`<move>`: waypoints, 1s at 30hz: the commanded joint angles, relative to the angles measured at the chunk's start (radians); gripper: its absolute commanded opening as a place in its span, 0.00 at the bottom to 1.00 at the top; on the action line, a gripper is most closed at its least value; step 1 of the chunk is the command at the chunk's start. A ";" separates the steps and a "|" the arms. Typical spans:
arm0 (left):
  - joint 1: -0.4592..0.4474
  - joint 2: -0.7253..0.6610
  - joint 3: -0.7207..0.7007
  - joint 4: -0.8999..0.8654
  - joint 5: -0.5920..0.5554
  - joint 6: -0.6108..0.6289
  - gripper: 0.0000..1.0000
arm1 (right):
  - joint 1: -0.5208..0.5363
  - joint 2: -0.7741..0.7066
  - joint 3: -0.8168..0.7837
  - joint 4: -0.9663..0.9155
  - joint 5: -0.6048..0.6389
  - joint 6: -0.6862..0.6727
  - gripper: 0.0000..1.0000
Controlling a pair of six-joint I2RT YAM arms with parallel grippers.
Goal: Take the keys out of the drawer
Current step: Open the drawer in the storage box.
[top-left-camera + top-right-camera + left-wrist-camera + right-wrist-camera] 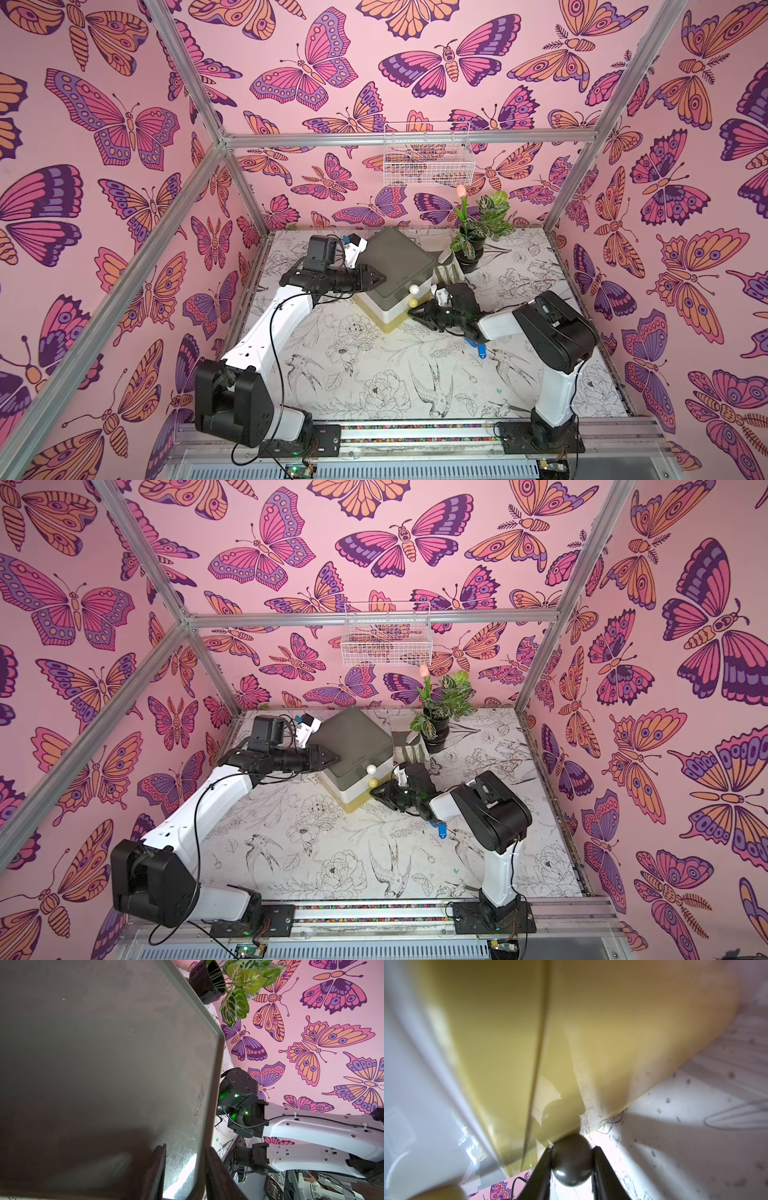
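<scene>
One blue-tagged key (482, 350) lies on the table (365, 374) beneath the right forearm. No drawer interior shows, so any keys inside are hidden. The right tool (573, 1148) is clamped on the round knob (572, 1165) of the yellow drawer (623, 1032) in the small drawer cabinet (399, 253). The left tool (185, 1147) rests on the cabinet lid with its fingers slightly apart, holding nothing. The drawer front faces the right arm. The pull should therefore run straight back along that forearm, away from the cabinet, with the left tool bracing the cabinet.
</scene>
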 commanded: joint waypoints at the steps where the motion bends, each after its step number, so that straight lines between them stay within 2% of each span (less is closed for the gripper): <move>1: 0.008 0.002 -0.004 -0.076 -0.015 0.024 0.37 | 0.003 0.007 -0.002 0.050 0.058 -0.012 0.27; 30: 0.008 -0.011 -0.008 -0.075 -0.035 0.001 0.37 | -0.017 -0.143 -0.167 0.035 0.084 -0.040 0.18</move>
